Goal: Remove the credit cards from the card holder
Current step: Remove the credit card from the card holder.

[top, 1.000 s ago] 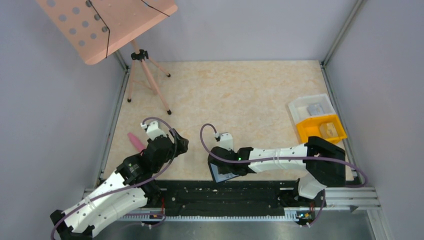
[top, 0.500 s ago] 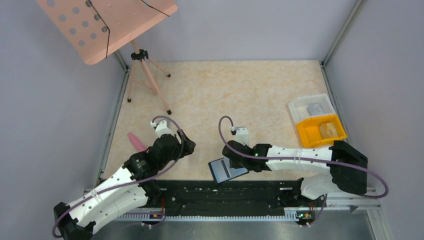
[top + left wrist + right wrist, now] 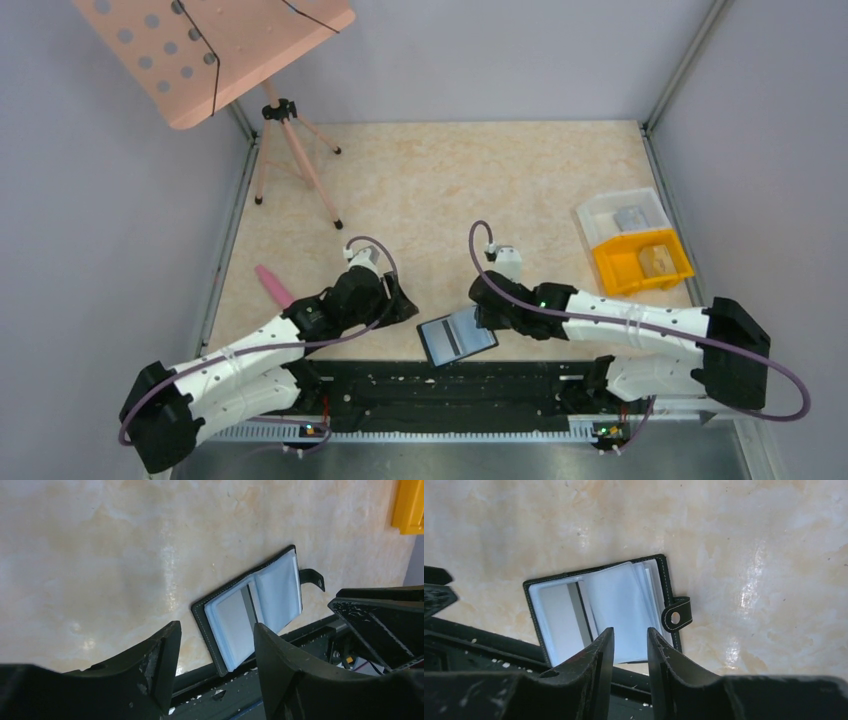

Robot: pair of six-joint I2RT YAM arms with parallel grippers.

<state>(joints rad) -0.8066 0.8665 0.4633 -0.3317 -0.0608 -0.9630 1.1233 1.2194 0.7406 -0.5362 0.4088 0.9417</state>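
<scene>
— White shells on both, the left arm (image 3: 235, 365) and the right arm (image 3: 625, 322), dotted with small dark holes.
— And chunky black joint housings (image 3: 738, 350) at the elbows! Purple cables (image 3: 372, 243) loop off each wrist.
— Tiny green light (image 3: 541, 293) there on the right forearm.
— Up close, the fingers (image 3: 150, 667) are matte black wedges, edges scuffed and flecked white.

Black card holder (image 3: 457, 338) open, flat

Black stitched leather-look card holder (image 3: 596, 607), glossy translucent plastic sleeves (image 3: 619, 605), on smooth, shiny marble-look table (image 3: 724, 540).
</scene>
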